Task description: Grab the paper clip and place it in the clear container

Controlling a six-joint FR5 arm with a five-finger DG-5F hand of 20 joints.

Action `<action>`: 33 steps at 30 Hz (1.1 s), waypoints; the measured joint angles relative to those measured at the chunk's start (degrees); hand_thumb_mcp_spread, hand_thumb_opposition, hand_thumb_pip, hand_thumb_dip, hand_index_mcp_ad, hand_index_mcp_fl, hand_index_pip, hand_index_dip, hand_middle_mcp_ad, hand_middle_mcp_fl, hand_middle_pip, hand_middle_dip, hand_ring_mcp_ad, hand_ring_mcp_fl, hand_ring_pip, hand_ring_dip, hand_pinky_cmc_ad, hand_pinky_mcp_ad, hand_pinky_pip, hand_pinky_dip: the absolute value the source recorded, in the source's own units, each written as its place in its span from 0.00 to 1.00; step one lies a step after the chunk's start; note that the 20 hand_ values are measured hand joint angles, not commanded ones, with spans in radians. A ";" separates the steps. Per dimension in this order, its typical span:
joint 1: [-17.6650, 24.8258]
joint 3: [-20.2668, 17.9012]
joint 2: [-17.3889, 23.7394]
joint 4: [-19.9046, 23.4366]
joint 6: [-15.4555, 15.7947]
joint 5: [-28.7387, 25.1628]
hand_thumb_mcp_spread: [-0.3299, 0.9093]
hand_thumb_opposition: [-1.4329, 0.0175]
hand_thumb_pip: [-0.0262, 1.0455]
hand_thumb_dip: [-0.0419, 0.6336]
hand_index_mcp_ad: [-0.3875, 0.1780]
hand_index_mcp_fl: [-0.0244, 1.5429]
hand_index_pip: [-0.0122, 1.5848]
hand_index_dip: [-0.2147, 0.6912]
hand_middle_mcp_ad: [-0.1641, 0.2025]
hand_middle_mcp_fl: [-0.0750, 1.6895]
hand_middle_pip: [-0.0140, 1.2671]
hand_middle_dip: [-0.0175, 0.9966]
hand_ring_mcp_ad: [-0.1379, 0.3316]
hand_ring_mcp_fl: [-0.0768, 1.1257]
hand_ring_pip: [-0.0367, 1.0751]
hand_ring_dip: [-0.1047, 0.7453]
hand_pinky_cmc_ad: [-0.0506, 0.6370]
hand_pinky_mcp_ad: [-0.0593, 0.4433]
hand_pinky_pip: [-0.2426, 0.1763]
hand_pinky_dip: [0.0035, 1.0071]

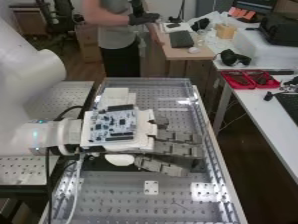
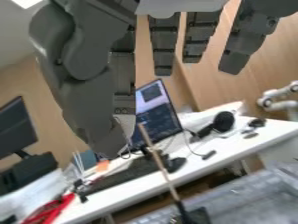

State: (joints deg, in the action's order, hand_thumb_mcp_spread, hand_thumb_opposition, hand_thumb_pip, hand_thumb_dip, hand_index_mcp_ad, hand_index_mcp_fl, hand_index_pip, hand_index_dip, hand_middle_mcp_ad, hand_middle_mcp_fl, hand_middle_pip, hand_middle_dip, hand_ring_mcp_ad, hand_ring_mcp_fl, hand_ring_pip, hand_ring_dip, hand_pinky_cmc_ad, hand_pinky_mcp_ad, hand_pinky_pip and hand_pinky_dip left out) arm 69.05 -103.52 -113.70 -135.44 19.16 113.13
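Right now, the hand sits above the perforated table, palm side hidden, with its fingers stretched straight out from the arm and the thumb extended too. They stand apart and clasp nothing. A circuit board is mounted on the back of the hand. Where the paper clip lies, I cannot tell, and the same goes for the clear container. The wrist view has a slender, light brown stick rising at a tilt from a black base. Behind it, a lit monitor and black headphones are on a white desk. Red trays rest on the white side desk in the high view.
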 joint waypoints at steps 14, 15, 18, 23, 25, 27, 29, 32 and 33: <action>15.40 -8.36 10.93 4.66 0.08 -4.25 0.71 0.35 0.56 0.50 0.42 0.37 0.90 0.40 0.65 0.15 0.11 0.19 0.51 0.08 0.12 0.23 0.55 0.67 0.63 0.19; 16.86 -8.40 11.29 4.62 0.38 -5.09 0.71 0.35 0.56 0.50 0.42 0.37 0.90 0.40 0.65 0.15 0.11 0.19 0.51 0.08 0.12 0.23 0.55 0.67 0.63 0.19; 20.17 -8.26 11.72 4.31 1.16 -7.27 0.71 0.35 0.56 0.50 0.42 0.37 0.90 0.40 0.65 0.15 0.11 0.19 0.51 0.08 0.12 0.23 0.55 0.67 0.63 0.19; 25.58 -7.22 11.47 3.43 2.51 -11.64 0.71 0.35 0.56 0.50 0.42 0.37 0.90 0.40 0.65 0.15 0.11 0.19 0.51 0.08 0.12 0.23 0.55 0.67 0.63 0.19; 27.62 -6.51 11.00 3.05 2.91 -13.67 0.71 0.35 0.56 0.50 0.42 0.37 0.90 0.40 0.65 0.15 0.11 0.19 0.51 0.08 0.12 0.23 0.55 0.67 0.63 0.19; 30.27 -5.26 9.87 2.43 3.30 -16.58 0.71 0.35 0.56 0.50 0.42 0.37 0.90 0.40 0.65 0.15 0.11 0.19 0.51 0.08 0.12 0.23 0.55 0.66 0.63 0.19; 32.23 -3.97 8.40 1.85 3.47 -19.09 0.71 0.35 0.56 0.50 0.42 0.37 0.90 0.40 0.65 0.15 0.11 0.19 0.51 0.08 0.12 0.23 0.55 0.67 0.63 0.19; 34.15 -2.38 6.22 1.17 3.62 -22.13 0.71 0.35 0.56 0.50 0.42 0.37 0.90 0.40 0.65 0.15 0.11 0.19 0.51 0.08 0.12 0.23 0.55 0.67 0.63 0.19; 34.83 -1.73 5.22 0.87 3.73 -23.57 0.71 0.35 0.56 0.50 0.42 0.37 0.90 0.40 0.66 0.15 0.11 0.19 0.51 0.08 0.12 0.23 0.55 0.67 0.63 0.19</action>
State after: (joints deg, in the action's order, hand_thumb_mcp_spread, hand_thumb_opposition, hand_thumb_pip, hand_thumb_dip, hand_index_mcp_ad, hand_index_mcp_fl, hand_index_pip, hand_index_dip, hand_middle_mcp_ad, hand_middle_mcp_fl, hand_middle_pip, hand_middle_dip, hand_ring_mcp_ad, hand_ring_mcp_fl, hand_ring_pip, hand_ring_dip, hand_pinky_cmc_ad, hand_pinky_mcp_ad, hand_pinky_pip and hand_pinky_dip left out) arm 103.88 -105.26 -108.48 -134.56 22.90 89.56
